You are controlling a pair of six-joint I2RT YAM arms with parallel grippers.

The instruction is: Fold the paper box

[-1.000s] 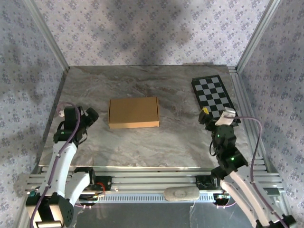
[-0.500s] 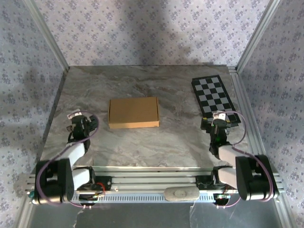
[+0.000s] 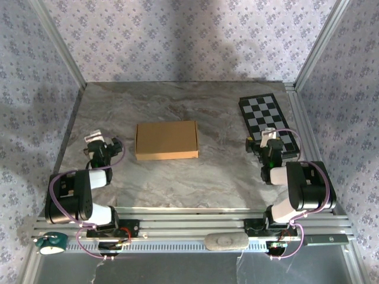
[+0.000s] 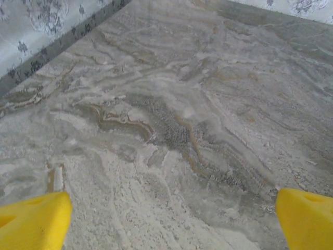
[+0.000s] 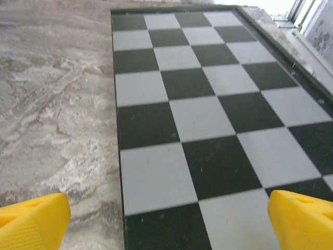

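Though agape, left hand (image 4: 171, 221), right hand (image 5: 169, 221) hold nothing.

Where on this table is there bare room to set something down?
Bare marble table lies between the paper box and the checkerboard, along the near strip between the left arm and the right arm, and behind the box up to the wall. It is crowded where the right arm hangs over the checkerboard's near end.

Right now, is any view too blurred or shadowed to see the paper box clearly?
Top external: sharp and even, paper box distinct, dim shadow patches on the back wall. Left wrist: table soft, left tool edges blurred. Right wrist: checkerboard readable, no glare.
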